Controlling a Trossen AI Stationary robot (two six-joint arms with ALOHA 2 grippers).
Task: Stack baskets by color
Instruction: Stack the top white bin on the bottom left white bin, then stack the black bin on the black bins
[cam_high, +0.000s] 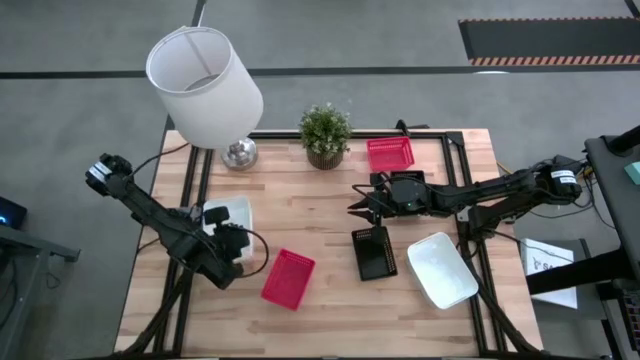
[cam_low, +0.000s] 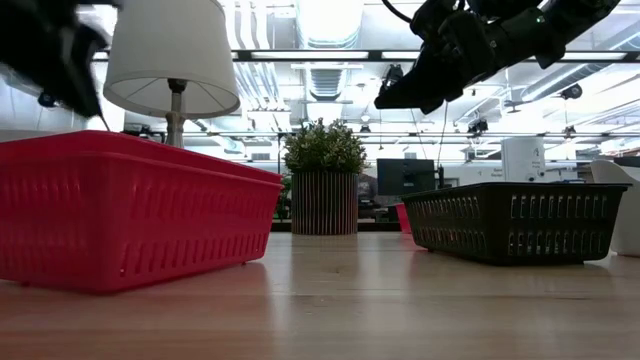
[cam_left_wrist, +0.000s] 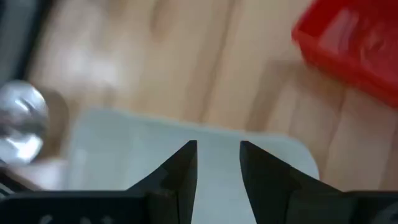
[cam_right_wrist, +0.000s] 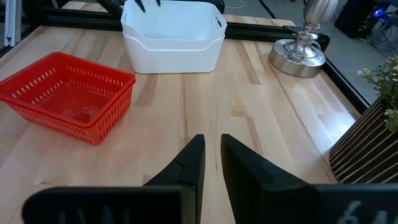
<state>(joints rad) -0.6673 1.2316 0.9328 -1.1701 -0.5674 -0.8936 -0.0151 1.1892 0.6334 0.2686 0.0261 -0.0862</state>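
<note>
Two white baskets sit nested (cam_right_wrist: 173, 37) at the table's left (cam_high: 236, 212). My left gripper (cam_left_wrist: 217, 155) hovers open over them (cam_high: 222, 226), fingers slanting down, nothing between them. One red basket (cam_high: 288, 278) lies near the front, another (cam_high: 390, 153) at the far edge. A black basket (cam_high: 374, 252) and a single white basket (cam_high: 441, 269) rest flat at the right front. My right gripper (cam_high: 358, 205) hangs above the table's middle (cam_right_wrist: 212, 140), only a narrow gap between its fingers, which hold nothing.
A lamp with a big white shade (cam_high: 205, 85) and a metal foot (cam_high: 238, 153) stands at the far left. A small potted plant (cam_high: 325, 133) stands at the far middle. Bare wood and the front red basket lie between the white stack and the black basket.
</note>
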